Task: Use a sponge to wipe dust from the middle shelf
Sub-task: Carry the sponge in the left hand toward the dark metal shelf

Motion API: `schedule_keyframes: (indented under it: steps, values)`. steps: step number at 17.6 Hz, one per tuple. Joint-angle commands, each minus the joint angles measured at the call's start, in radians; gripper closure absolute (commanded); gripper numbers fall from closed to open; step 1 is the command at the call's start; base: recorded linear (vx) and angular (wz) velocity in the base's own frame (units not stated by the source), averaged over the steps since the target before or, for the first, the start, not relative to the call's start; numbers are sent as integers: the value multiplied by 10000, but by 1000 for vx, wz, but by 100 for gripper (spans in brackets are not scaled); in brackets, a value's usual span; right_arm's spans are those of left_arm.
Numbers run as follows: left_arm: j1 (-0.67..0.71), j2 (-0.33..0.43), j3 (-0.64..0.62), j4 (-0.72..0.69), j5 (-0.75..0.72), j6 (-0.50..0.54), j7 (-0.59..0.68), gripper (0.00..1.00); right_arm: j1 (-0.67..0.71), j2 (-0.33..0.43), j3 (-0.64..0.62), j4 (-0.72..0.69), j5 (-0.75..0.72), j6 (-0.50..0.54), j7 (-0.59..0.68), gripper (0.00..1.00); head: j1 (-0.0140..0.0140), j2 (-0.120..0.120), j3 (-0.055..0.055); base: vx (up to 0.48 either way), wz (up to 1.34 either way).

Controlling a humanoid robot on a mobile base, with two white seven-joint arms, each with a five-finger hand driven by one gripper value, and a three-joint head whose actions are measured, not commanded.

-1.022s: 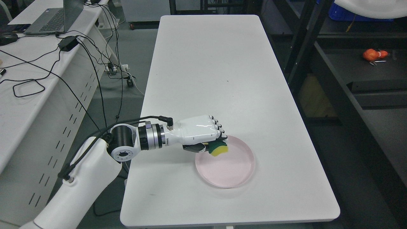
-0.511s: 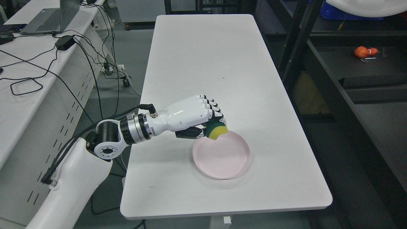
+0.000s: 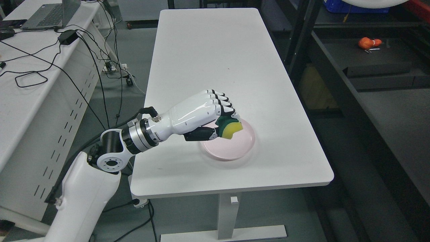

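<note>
Head view, what is your left hand (image 3: 205,116) doing?

— My fingers (image 3: 224,107) are curled tight around the sponge (image 3: 229,128). My thumb (image 3: 200,134) presses it from below. The sponge is yellow with a dark green side.

— Where is the sponge?

— It is in my hand, up in the air, well above the pink plate (image 3: 235,148). It does not touch the plate.

— Where is the plate?

— It sits on the white table (image 3: 215,60), near the front edge.

— What else is there?

— A dark shelf (image 3: 369,67) stands to the right of the table, with an orange thing (image 3: 368,42) on it. A laptop (image 3: 47,15) and black cables (image 3: 84,43) lie on the desk to the left.
</note>
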Motion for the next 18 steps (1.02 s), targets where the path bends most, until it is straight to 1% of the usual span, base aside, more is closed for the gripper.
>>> schedule_keyframes:
  steps: [1, 7, 10, 17, 18]
  values:
    - [112, -706, 521, -395, 50, 7, 13, 100, 1, -175, 0, -174, 0, 725, -47, 0, 0, 0, 0, -216, -115]
    - [-10, -583, 583, -410, 65, 7, 13, 100, 1, -175, 0, -174, 0, 725, -47, 0, 0, 0, 0, -228, -479]
    - [81, -690, 475, -379, 50, 7, -2, 100, 1, -175, 0, -174, 0, 725, -47, 0, 0, 0, 0, -269, -652]
    - [5, -629, 429, -226, 35, 7, 29, 100, 1, -175, 0, -174, 0, 725, -47, 0, 0, 0, 0, -277, -778]
    - [-41, -629, 232, -211, 35, 7, 44, 100, 1, -175, 0, -174, 0, 725, -47, 0, 0, 0, 0, -270, -941]
